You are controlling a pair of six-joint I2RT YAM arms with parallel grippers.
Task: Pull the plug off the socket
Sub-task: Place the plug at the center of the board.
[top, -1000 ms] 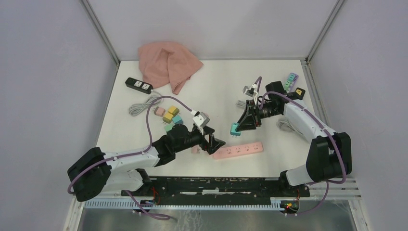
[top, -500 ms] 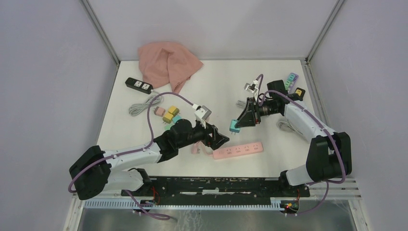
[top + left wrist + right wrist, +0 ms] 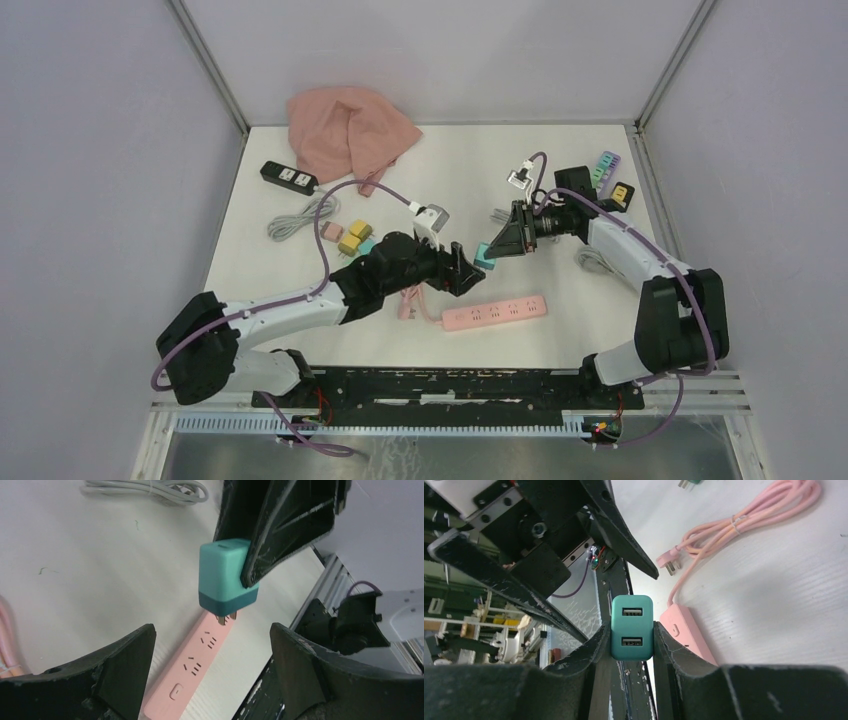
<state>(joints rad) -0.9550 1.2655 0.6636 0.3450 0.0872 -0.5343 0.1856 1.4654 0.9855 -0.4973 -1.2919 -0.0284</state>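
Holding a teal plug (image 3: 632, 627) in the air, the right hand (image 3: 492, 252) hovers over the middle of the worktop (image 3: 450, 170). Its fingers pinch flat on two sides of the plug, USB ports facing its wrist cam, prongs angled down. The plug is clear of the pink socket strip (image 3: 496, 312), which lies flat close to the near edge, a bit right of centre, w/ nothing plugged in that I can see. So the pull itself looks done.

The left hand (image 3: 462, 270) sits just beside the plug on its near-left side, fingers spread wide w/ nothing btwn them. From its wrist cam the plug hangs in the gap ahead, touching neither finger.

Judgement: this reads as a hand-over or set-down. To do it well, keep the right grip firm until the left fingers close square on the plug's free faces, avoid the prongs, & don't nudge the strip. A pink cord (image 3: 734, 520) lies coiled by the strip's left end.
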